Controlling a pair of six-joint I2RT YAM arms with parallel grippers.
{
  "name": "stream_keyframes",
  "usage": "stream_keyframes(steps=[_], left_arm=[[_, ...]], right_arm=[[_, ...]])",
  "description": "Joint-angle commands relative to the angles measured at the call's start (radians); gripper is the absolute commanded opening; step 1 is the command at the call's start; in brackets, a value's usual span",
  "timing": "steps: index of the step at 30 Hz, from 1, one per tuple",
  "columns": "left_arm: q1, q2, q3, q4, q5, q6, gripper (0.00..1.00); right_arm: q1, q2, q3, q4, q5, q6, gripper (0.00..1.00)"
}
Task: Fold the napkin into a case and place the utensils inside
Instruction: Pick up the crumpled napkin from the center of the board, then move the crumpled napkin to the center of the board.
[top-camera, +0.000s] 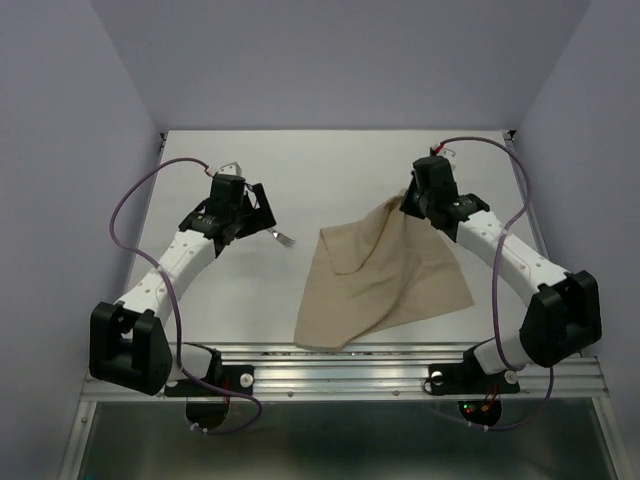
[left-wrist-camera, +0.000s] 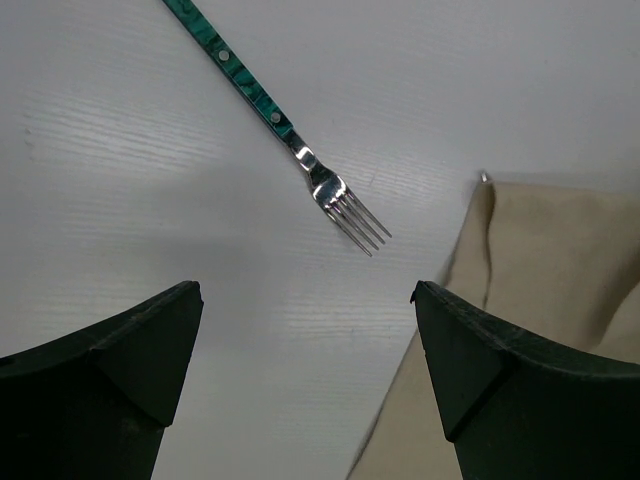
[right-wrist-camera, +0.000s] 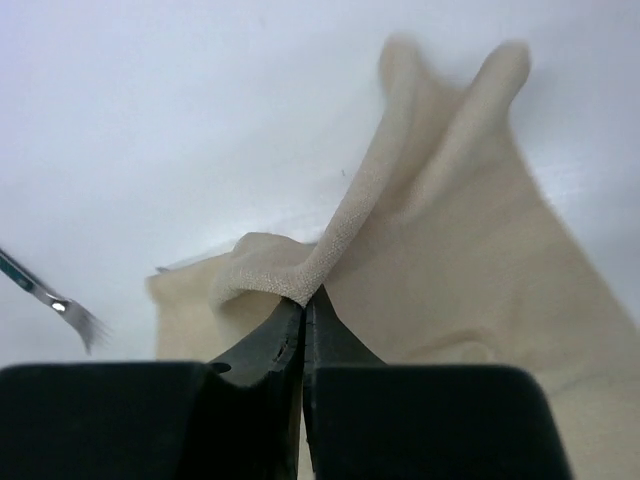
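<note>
Your left claw (left-wrist-camera: 305, 298) hangs over the left half of the counter (top-camera: 250, 300). Its jaws are spread wide and it is released, with nothing between them. Mostly bare counter shows in the gap in its wrist view.

Just past those fingers the fork (left-wrist-camera: 278, 120) lies flat on the counter. Its dark green handle runs away to the left, and the silver tines point right, toward the cloth. The tines are near the cloth's left edge but do not touch it. From above, the claw covers most of the handle, so only the tined end shows beside it.

Right of the fork is the napkin (top-camera: 385, 280), the beige-tan cloth, spread over the middle and right of the counter. It is not folded into a case. Its near left corner reaches almost to the counter's near edge. Most of the cloth rests on the counter in soft creases, but the far right corner is raised off it, and the fabric slopes down from there.

Your right claw (right-wrist-camera: 303, 300) is at that raised corner, clenched on the napkin. In its wrist view the fingertips meet with the cloth's edge pinched between them, and the fabric arches up and away from the tips.
</note>
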Motion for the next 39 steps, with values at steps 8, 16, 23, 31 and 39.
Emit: stream_keyframes(steps=[8,16,23,31,39], left_arm=[[-0.006,0.094,0.057,-0.028,0.057,-0.015,0.99],[-0.009,0.127,0.058,-0.025,0.087,0.007,0.99],[-0.013,0.171,0.048,-0.016,0.093,0.012,0.99],[-0.030,0.203,0.058,-0.011,0.094,0.007,0.99],[-0.030,0.295,0.120,-0.069,0.014,-0.041,0.95]], right_arm=[[-0.059,-0.197,0.358,-0.014,0.307,-0.200,0.01],[-0.078,-0.209,0.369,-0.028,0.450,-0.255,0.01],[-0.078,-0.191,0.248,-0.028,0.537,-0.260,0.01],[-0.115,-0.079,0.188,-0.190,0.392,-0.180,0.66],[0.075,-0.002,0.179,-0.184,0.188,-0.183,0.78]])
